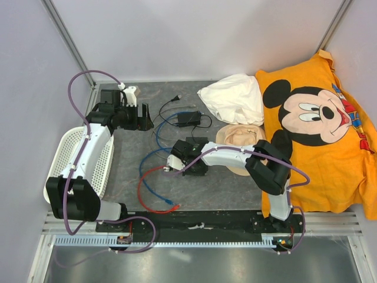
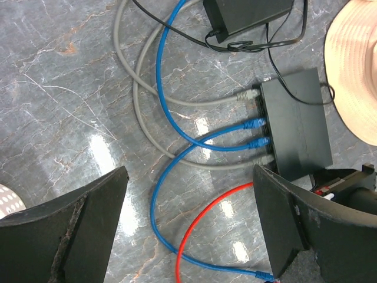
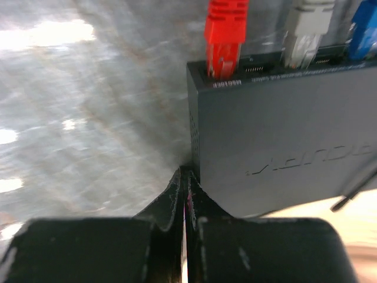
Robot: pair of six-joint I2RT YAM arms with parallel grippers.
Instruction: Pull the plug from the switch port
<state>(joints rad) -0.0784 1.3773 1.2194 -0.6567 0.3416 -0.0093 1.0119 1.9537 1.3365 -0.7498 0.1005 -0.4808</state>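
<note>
The switch is a flat black box on the grey table, with its port edge facing away in the right wrist view. A red plug sits in the end port, with a grey plug and a blue plug beside it. My right gripper is shut on nothing, its tips touching the switch's side wall near the red plug's corner. My left gripper hangs open high above the cables, to the left of the switch. Nothing lies between its fingers.
A black power brick with a thin cord lies behind the switch. A tan hat, white cloth and orange Mickey shirt lie to the right. A white basket stands at left. One blue cable's loose end rests near the front.
</note>
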